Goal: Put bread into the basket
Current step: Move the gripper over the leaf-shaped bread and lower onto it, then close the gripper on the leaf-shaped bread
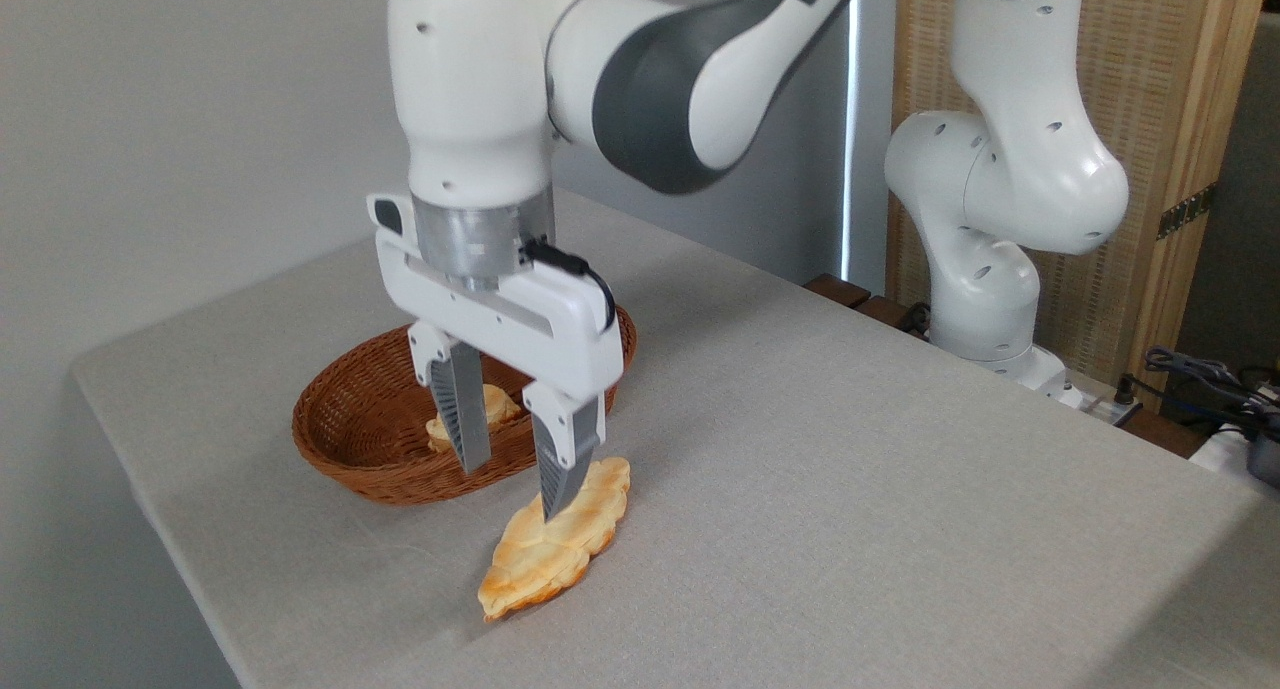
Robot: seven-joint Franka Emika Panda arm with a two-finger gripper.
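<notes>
I had the white two-finger gripper (508,489) spread wide and holding nothing, poised over the gap between the oval reddish-brown wicker basket (345,447) and the long, leaf-shaped golden loaf of bread (555,554). The loaf lay flat on the grey cloth-covered table (850,489), just beside the basket's near rim and outside it. A smaller pale bun (492,406) already sat inside the basket. I judged this the approach before the grasp: one fingertip appeared over the loaf's middle. Next I needed to centre across the loaf's width, lower, and close.
</notes>
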